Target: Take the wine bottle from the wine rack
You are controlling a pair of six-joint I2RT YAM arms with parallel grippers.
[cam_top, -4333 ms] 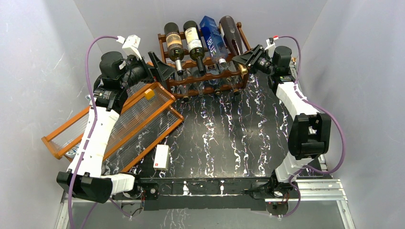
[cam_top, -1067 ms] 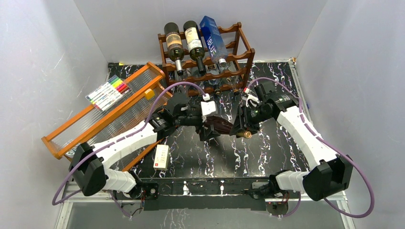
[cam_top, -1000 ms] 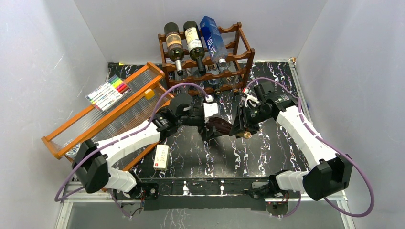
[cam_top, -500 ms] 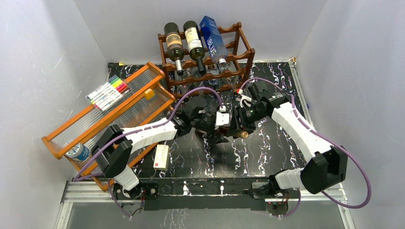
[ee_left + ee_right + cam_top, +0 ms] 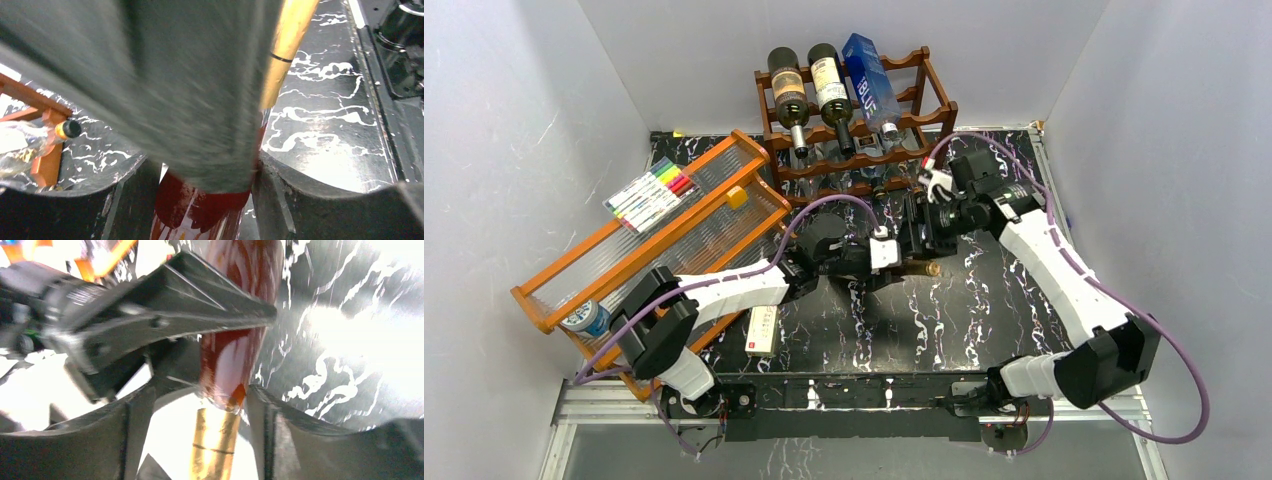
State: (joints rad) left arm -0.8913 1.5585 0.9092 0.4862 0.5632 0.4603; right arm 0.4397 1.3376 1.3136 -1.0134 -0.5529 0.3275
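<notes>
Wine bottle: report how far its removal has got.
Done: the wine bottle is off the wine rack, over the table. In hand: the left end effector grips its body; the right end effector stands open around the neck. Left: setting it down, apparently.

1. The wine bottle (image 5: pixel 239 352) is lying roughly level near the middle of the scene, off the rack, with its neck pointing right. It is showing a dark reddish-brown body, and gold foil (image 5: pixel 214 450) is covering the neck. The left gripper (image 5: pixel 202 197) is clamping the body, one finger on each side.
2. The wine rack (image 5: pixel 936 82) is standing upright at the far side, near the centre, well apart from that bottle. It is showing dark reddish-brown wood, with wavy scalloped rails stacked in several tiers.
</notes>
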